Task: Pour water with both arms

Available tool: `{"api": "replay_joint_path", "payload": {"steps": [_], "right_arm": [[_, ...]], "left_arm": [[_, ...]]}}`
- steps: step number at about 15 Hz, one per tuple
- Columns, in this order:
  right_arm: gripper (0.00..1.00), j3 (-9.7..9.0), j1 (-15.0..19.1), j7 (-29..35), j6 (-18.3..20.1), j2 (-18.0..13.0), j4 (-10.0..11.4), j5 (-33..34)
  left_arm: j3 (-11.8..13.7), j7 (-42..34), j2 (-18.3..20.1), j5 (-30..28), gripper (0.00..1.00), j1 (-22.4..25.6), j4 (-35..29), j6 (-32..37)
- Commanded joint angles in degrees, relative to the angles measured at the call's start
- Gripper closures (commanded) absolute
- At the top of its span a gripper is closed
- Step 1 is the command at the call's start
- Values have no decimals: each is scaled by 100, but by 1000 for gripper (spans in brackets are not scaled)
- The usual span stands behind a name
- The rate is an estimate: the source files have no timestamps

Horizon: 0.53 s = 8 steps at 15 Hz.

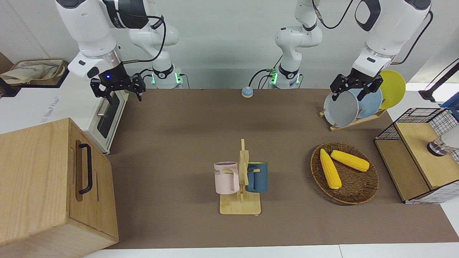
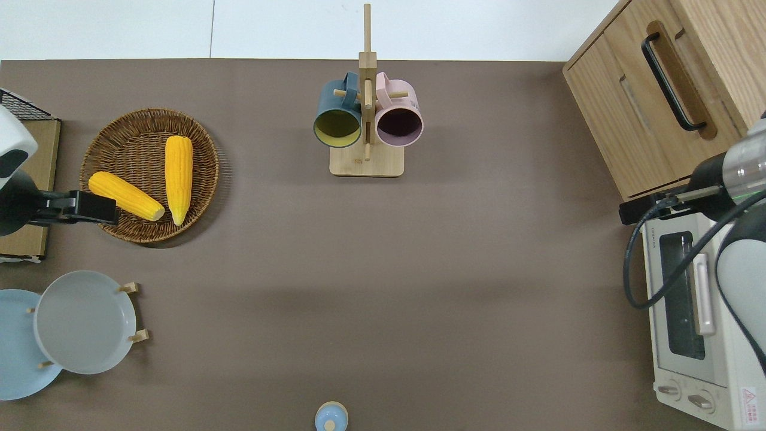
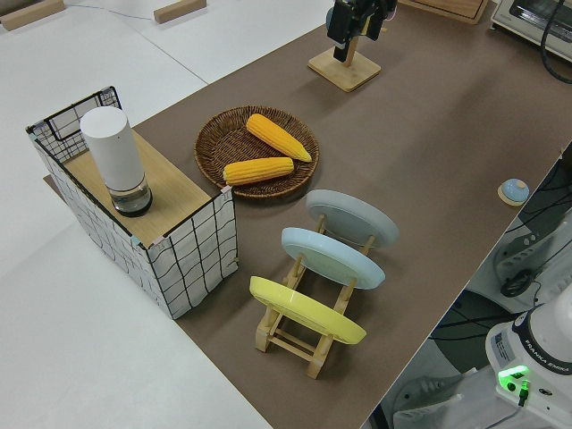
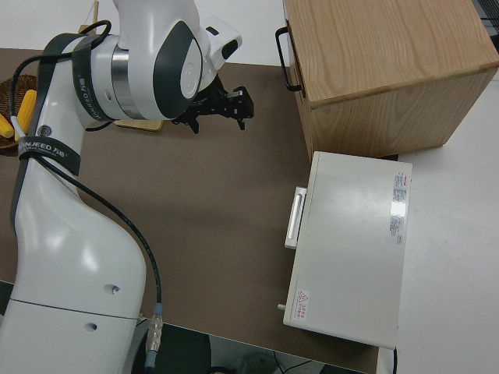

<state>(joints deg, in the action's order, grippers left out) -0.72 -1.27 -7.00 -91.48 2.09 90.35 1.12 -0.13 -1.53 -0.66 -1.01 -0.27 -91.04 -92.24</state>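
Observation:
Both arms are raised with nothing in their grippers. My right gripper is open, hanging over the brown mat beside the toaster oven. My left gripper is also open, and the overhead view puts it over the rim of the wicker basket. A pink mug and a dark blue mug hang on a wooden mug rack mid-table, far from both grippers. No water is in view.
Two corn cobs lie in the basket. A plate rack holds grey, blue and yellow plates. A wooden cabinet stands by the oven. A wire shelf carries a white cylinder. A small blue knob sits near the arm bases.

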Motion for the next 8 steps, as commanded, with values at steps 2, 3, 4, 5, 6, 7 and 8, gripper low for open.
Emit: {"api": "replay_joint_path", "payload": {"steps": [2, 3, 4, 5, 6, 7, 8], "right_arm": [[11, -78, 40, 146, -317, -42, 61, -112], [11, -78, 40, 146, -326, -42, 53, -112], [11, -86, 22, 146, -326, -42, 52, -112], [11, -95, 13, 146, -335, -34, 61, -103], [11, -95, 13, 129, -335, -34, 53, -95], [11, -95, 13, 111, -352, -34, 61, -95], [11, -104, 4, 102, -422, -34, 61, -95]], "left_arm": [[276, 30, 57, 118, 0, 106, 7, 92], [346, 4, 57, 127, 0, 106, 7, 92], [425, -83, 39, 127, 0, 106, 7, 92], [469, -214, 30, 179, 0, 106, 7, 83], [513, -364, 22, 345, 0, 97, 7, 83], [523, -496, 22, 477, 0, 106, 7, 83], [531, -593, 13, 566, 0, 114, 7, 83]]}}
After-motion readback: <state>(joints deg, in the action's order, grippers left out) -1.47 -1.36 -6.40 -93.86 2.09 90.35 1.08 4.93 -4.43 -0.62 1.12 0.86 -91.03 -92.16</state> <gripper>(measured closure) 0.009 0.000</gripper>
